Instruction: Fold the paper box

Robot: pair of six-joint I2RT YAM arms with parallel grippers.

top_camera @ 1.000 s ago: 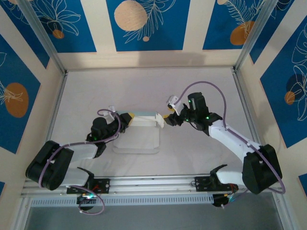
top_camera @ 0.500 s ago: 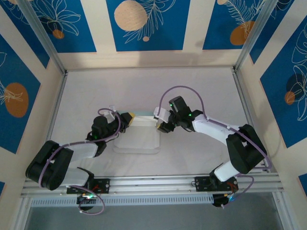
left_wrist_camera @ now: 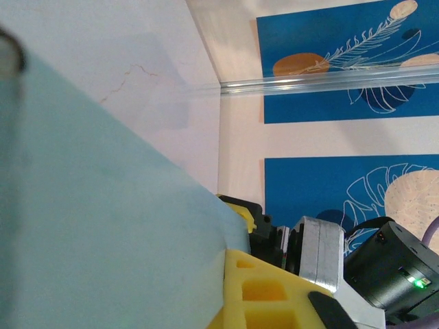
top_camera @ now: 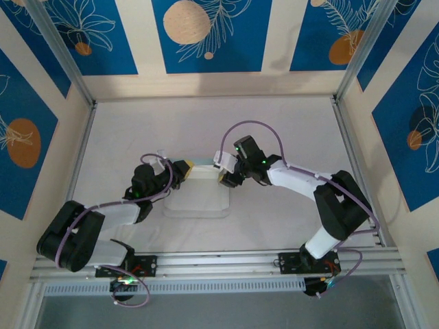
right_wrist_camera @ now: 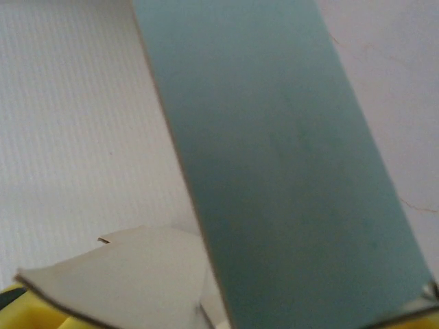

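Top external: left tool (top_camera: 184, 170) tight on paper box (top_camera: 196, 199) (mint-green), right tool (top_camera: 224, 177) apart.

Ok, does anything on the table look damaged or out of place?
Only a thin, crack-like line in the white table, just beyond the edge of the paper box. It could be a hairline crack or a scratch. Nothing else stands out.

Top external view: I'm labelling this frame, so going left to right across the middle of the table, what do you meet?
left hand → paper box → right hand
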